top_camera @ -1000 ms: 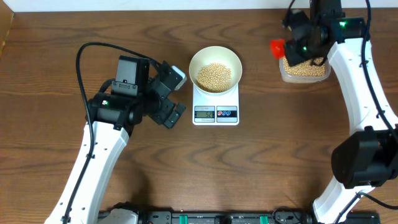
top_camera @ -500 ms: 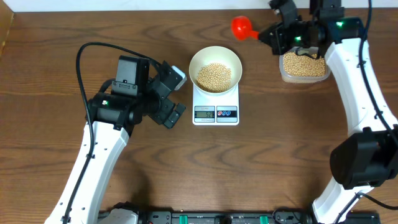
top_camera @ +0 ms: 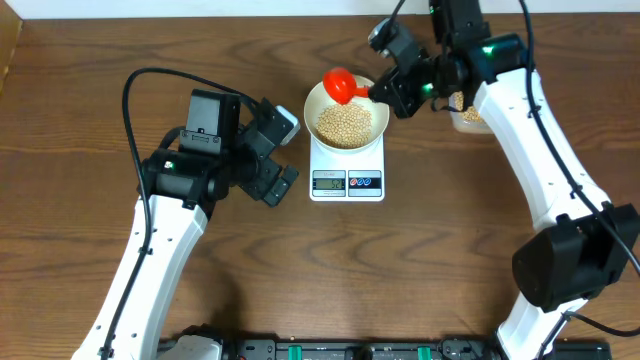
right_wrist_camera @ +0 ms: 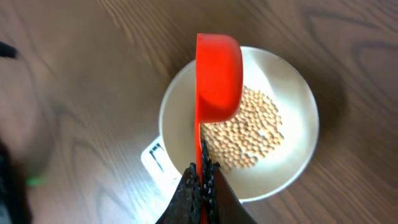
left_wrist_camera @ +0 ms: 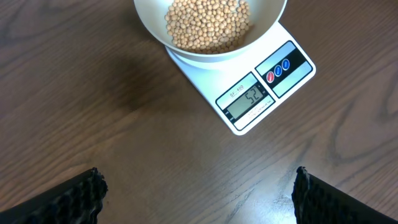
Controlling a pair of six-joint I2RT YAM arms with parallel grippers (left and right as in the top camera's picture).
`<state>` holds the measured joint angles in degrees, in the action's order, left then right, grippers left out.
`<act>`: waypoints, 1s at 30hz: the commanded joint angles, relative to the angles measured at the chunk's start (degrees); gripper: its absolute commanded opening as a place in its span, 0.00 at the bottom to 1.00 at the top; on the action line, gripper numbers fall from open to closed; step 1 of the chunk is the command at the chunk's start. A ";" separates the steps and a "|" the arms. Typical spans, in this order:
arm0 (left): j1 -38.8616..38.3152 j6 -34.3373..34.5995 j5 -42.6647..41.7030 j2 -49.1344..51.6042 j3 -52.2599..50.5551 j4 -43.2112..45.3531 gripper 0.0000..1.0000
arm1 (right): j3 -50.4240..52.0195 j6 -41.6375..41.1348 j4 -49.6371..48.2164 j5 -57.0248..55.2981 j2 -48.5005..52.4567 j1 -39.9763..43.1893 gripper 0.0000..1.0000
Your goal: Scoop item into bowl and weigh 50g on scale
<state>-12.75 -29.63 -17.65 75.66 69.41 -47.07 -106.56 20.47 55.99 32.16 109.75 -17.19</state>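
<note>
moved: red scoop [top_camera: 340,85], from tub [top_camera: 462,119] to over bowl [top_camera: 313,100] on scale [top_camera: 347,183] | right gripper [right_wrist_camera: 200,180] pinching scoop handle; left gripper [top_camera: 287,150] spread, idle | beans [top_camera: 345,122] heaped in bowl; another tip-in looks due

Robotics lab: white robot arms [top_camera: 545,140] at a wood-grain table [top_camera: 400,280].

The overhead camera looks straight down from well above the tabletop [top_camera: 450,250], taking in the whole workspace. The left wrist camera, nearer, looks down past the left pincer [left_wrist_camera: 202,196] at the scale [left_wrist_camera: 261,93] and bowl [left_wrist_camera: 149,28] lying ahead of it. The right wrist camera, nearest of all, looks down along the right pincer [right_wrist_camera: 200,186] and the red scoop [right_wrist_camera: 217,74] onto that same bowl, which all three views share.
</note>
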 commanded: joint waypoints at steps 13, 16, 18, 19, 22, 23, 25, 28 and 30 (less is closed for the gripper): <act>0.13 0.52 0.20 0.33 0.15 -0.02 0.98 | 0.50 8.63 0.44 -16.26 3.89 -4.35 0.01; 0.13 0.52 0.20 0.33 0.15 -0.02 0.98 | 0.63 9.68 0.42 -17.09 5.27 -4.35 0.01; 0.13 0.52 0.20 0.33 0.15 -0.02 0.98 | 0.63 10.08 0.44 -17.22 5.70 -4.35 0.01; 0.13 0.52 0.17 0.33 0.15 -0.02 0.98 | 0.63 10.08 0.44 -17.27 5.77 -4.37 0.01; 0.13 0.52 0.20 0.33 0.15 -0.02 0.98 | 0.63 10.54 0.42 -17.31 6.19 -4.57 0.01; 0.13 0.52 0.17 0.33 0.15 -0.02 0.98 | 0.63 10.51 0.42 -17.51 6.43 -4.66 0.01; 0.13 0.52 0.20 0.33 0.15 -0.02 0.98 | 0.66 10.51 0.44 -17.51 6.88 -4.72 0.01; 0.13 0.52 0.20 0.33 0.15 -0.02 0.98 | 0.66 10.49 0.39 -17.51 7.63 -4.90 0.01; 0.13 0.52 0.20 0.33 0.15 -0.02 0.98 | 0.66 10.51 0.35 -17.49 8.07 -5.05 0.01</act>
<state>-12.78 -29.63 -17.65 75.66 69.41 -47.09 -106.13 30.22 56.31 14.85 116.16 -21.58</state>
